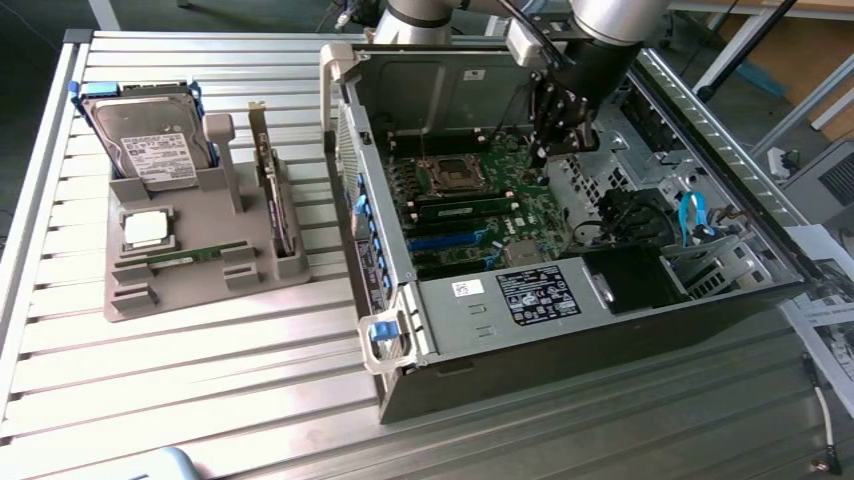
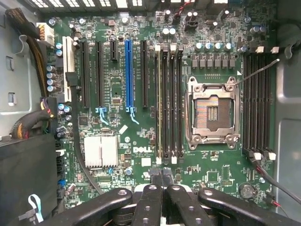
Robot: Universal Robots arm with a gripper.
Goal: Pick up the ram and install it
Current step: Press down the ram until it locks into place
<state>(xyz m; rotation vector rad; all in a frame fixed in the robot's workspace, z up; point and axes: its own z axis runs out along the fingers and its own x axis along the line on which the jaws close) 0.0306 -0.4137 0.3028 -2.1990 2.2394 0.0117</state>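
A thin green ram strip lies flat in a slot of the grey parts tray, at the exterior view's left. My gripper hangs inside the open computer case, over the motherboard and far from the tray. Its fingertips are pressed together, shut, with nothing between them. They hover just off the end of the memory slots beside the empty processor socket. One of these slots seems to hold a green module.
The tray also carries a hard drive, a square silver processor and an upright dark expansion card. The case walls, black cables, a heatsink and a second bank of slots surround the gripper.
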